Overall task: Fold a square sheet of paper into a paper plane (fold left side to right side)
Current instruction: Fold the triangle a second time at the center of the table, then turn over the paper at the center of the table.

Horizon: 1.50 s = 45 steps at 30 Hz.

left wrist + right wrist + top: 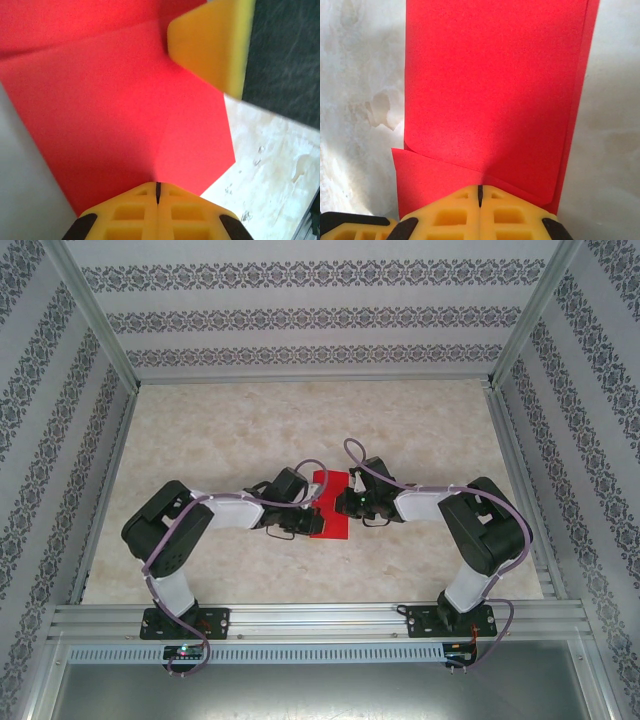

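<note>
- Left gripper [157,192]: jaws closed, tips pinching the near edge of the sheet of paper [115,100]; a soft crease runs away from the tips.
- Right gripper [480,192]: jaws closed, tips set on the sheet's near edge, where two folded layers overlap.
- Sheet of paper: red, between both grippers, on the table [250,420].
- Right gripper's yellow finger [212,45]: ahead and right of the left gripper, above the sheet.

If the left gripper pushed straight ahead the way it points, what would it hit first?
The red paper, seemingly pinched in the shut tips of the left gripper, spreads ahead. The yellow finger of the right gripper stands beyond, off to one side; depth is unclear.
</note>
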Each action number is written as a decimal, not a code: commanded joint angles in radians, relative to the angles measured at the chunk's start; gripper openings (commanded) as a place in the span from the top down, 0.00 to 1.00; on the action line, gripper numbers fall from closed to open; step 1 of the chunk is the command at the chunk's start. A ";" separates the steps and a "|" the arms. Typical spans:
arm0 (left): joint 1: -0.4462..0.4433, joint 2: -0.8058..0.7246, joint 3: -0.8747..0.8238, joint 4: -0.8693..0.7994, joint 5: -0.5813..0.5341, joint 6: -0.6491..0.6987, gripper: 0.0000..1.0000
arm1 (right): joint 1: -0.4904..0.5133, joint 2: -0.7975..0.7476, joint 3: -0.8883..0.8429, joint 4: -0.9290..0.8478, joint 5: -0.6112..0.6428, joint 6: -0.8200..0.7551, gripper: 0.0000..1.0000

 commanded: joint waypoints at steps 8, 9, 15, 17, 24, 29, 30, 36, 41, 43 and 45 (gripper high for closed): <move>-0.008 -0.085 -0.118 -0.024 -0.033 -0.016 0.94 | 0.002 0.010 -0.008 -0.104 0.052 -0.035 1.00; -0.008 -0.098 -0.128 -0.022 -0.037 -0.019 0.94 | 0.001 0.010 -0.009 -0.104 0.051 -0.035 1.00; 0.011 -0.180 -0.200 -0.021 -0.046 -0.031 0.94 | -0.005 0.004 -0.016 -0.096 0.042 -0.035 1.00; 0.030 -0.205 -0.220 -0.028 -0.046 -0.030 0.94 | -0.005 -0.005 -0.019 -0.084 0.032 -0.029 1.00; 0.064 -0.276 -0.206 -0.043 -0.030 -0.018 0.88 | -0.005 -0.104 -0.022 -0.033 0.000 -0.007 0.92; 0.070 -0.262 -0.135 -0.029 -0.039 -0.012 0.64 | -0.025 -0.235 -0.059 -0.064 0.037 -0.015 0.66; 0.072 -0.250 -0.117 -0.019 -0.041 -0.013 0.63 | -0.036 -0.264 -0.077 -0.068 0.039 -0.015 0.61; 0.089 -0.136 -0.019 0.034 -0.070 -0.013 0.50 | -0.117 -0.440 -0.227 0.002 -0.027 0.032 0.29; 0.097 -0.051 0.046 0.045 -0.082 -0.012 0.48 | -0.137 -0.564 -0.286 -0.018 -0.079 0.038 0.19; 0.097 -0.030 0.063 0.043 -0.076 -0.009 0.48 | -0.136 -0.604 -0.294 -0.043 -0.092 0.034 0.16; 0.097 -0.012 0.077 0.044 -0.069 -0.004 0.49 | -0.139 -0.637 -0.303 -0.059 -0.102 0.031 0.14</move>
